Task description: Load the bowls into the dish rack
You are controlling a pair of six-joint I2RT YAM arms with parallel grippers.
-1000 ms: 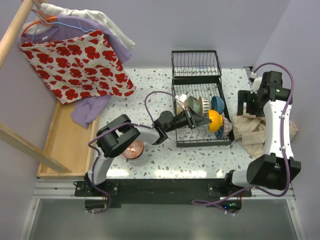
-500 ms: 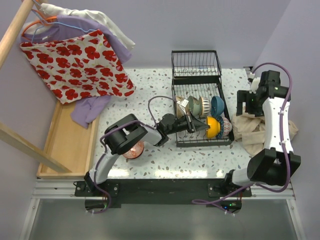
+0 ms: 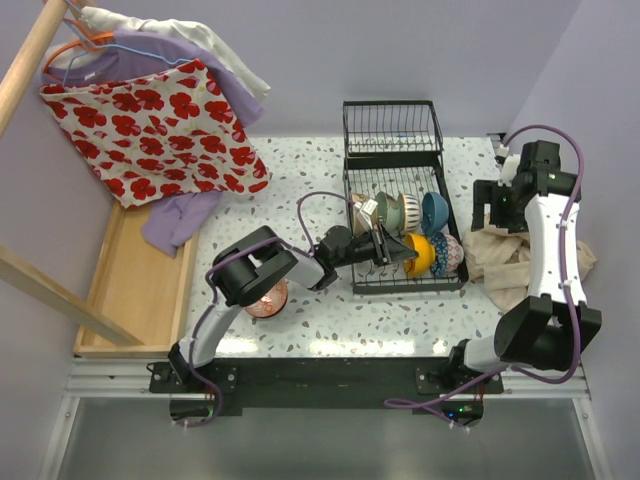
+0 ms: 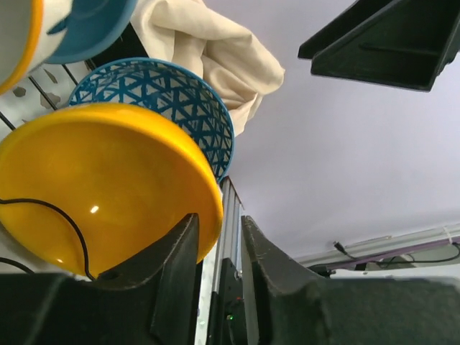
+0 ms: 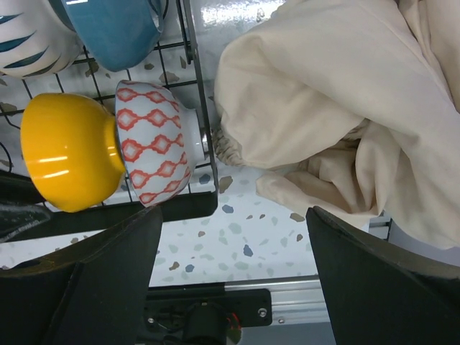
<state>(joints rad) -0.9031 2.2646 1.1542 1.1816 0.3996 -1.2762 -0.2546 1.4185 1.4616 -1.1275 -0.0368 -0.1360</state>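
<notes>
The black wire dish rack point(image 3: 392, 104) stands at the back middle of the table with several bowls on edge in it. The orange-yellow bowl point(image 3: 425, 255) point(image 4: 100, 194) point(image 5: 68, 151) leans against the patterned bowl point(image 4: 180, 93) point(image 5: 154, 144) in the front row. A plain blue bowl point(image 3: 435, 208) point(image 5: 115, 32) stands behind them. My left gripper point(image 3: 400, 247) point(image 4: 219, 219) is inside the rack at the yellow bowl's rim, jaws a narrow gap apart and not pinching it. My right gripper point(image 3: 497, 207) point(image 5: 236, 212) hangs wide open beyond the rack's right side. A reddish-brown bowl point(image 3: 268, 298) sits on the table under my left arm.
A crumpled cream cloth point(image 3: 510, 260) point(image 5: 323, 93) lies right of the rack. A wooden tray point(image 3: 130, 290) runs along the table's left side. Floral and purple clothes point(image 3: 160, 130) hang from a wooden pole at the back left.
My left gripper carried the yellow bowl down into the rack's front row beside the patterned bowl, then parted its jaws slightly. The right arm has barely moved.
</notes>
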